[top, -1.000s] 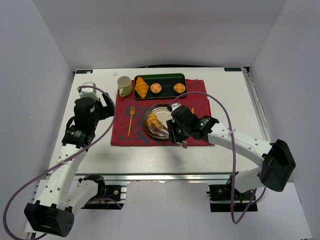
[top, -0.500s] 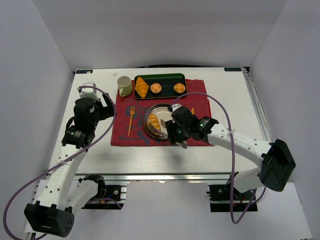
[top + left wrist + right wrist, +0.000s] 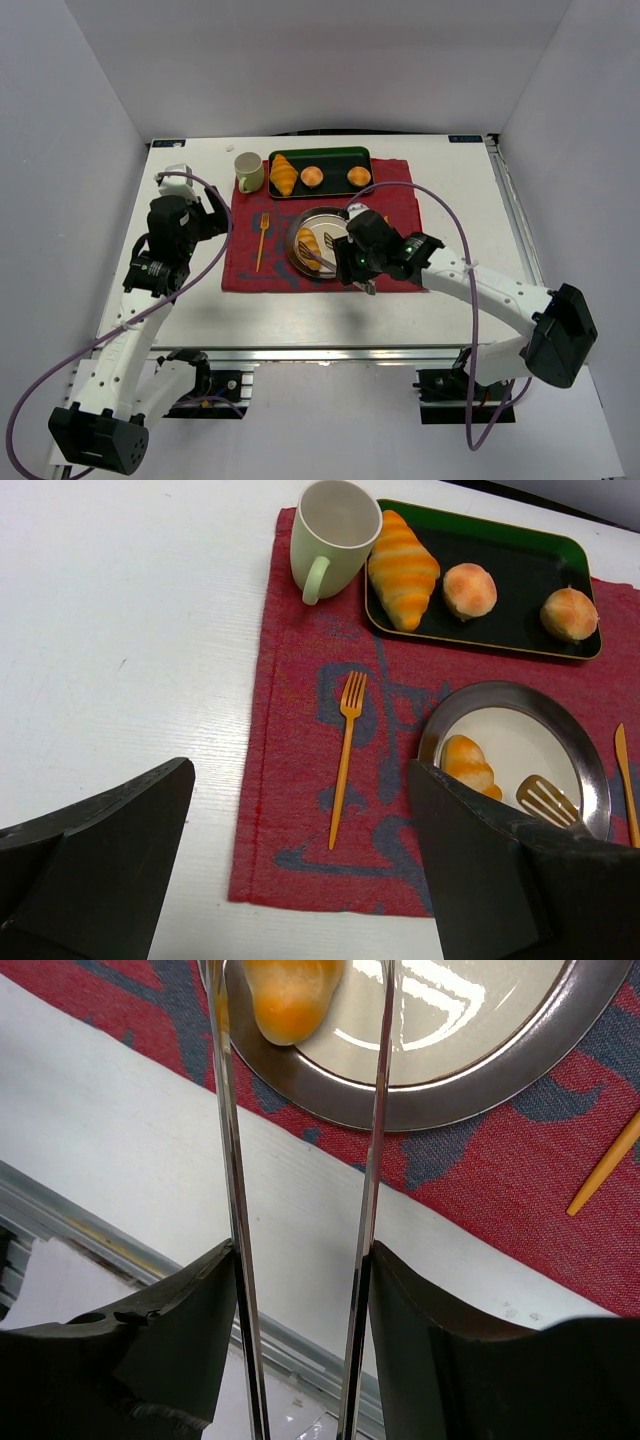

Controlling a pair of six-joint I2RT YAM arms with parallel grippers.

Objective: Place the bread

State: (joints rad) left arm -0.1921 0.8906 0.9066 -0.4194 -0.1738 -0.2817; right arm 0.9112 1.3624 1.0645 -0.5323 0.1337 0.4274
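Observation:
The bread (image 3: 307,243), a slim golden ridged roll, lies on the left side of the silver plate (image 3: 325,212); it also shows as the roll (image 3: 467,765) in the left wrist view and the roll (image 3: 290,1000) in the right wrist view. My right gripper (image 3: 350,262) (image 3: 300,1300) is part open, holding metal tongs (image 3: 378,1110). The tong arms stand spread on either side of the bread's near end, and I cannot tell if they touch it. My left gripper (image 3: 205,215) (image 3: 300,770) hovers open over the cloth's left edge, holding nothing.
A red cloth (image 3: 400,190) carries the plate, an orange fork (image 3: 262,240) and an orange knife (image 3: 625,780). Behind stands a green tray (image 3: 340,153) with a larger croissant (image 3: 284,174) and two buns (image 3: 312,177), beside a pale mug (image 3: 248,170).
The tong arms have spread apart as my right gripper widened. The bread now rests on the plate between them. The left arm has not moved.

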